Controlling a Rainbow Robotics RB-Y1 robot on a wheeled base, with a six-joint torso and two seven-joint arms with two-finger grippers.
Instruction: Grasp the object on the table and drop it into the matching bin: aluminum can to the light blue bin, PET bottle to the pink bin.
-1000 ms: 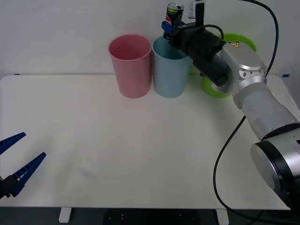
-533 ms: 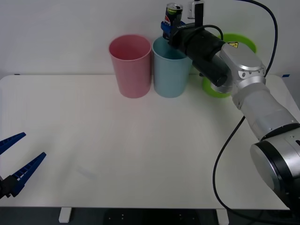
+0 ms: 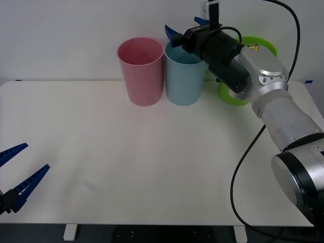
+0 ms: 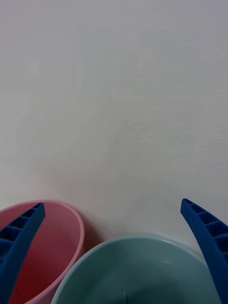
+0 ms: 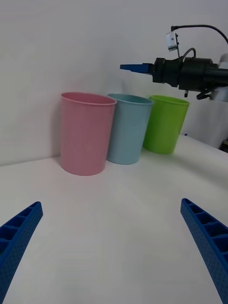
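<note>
Both claw fingers (image 3: 172, 34) apart over light blue bin (image 3: 185, 76)

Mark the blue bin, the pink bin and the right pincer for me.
blue bin (image 3: 183, 81), front view, middle of its outer wall.
pink bin (image 3: 144, 76), front view, middle of its outer wall.
right pincer (image 3: 186, 29), front view, midway between its open fingertips, above the blue bin's rim.

Pink bin (image 3: 140, 70), light blue bin (image 3: 184, 76)
</note>
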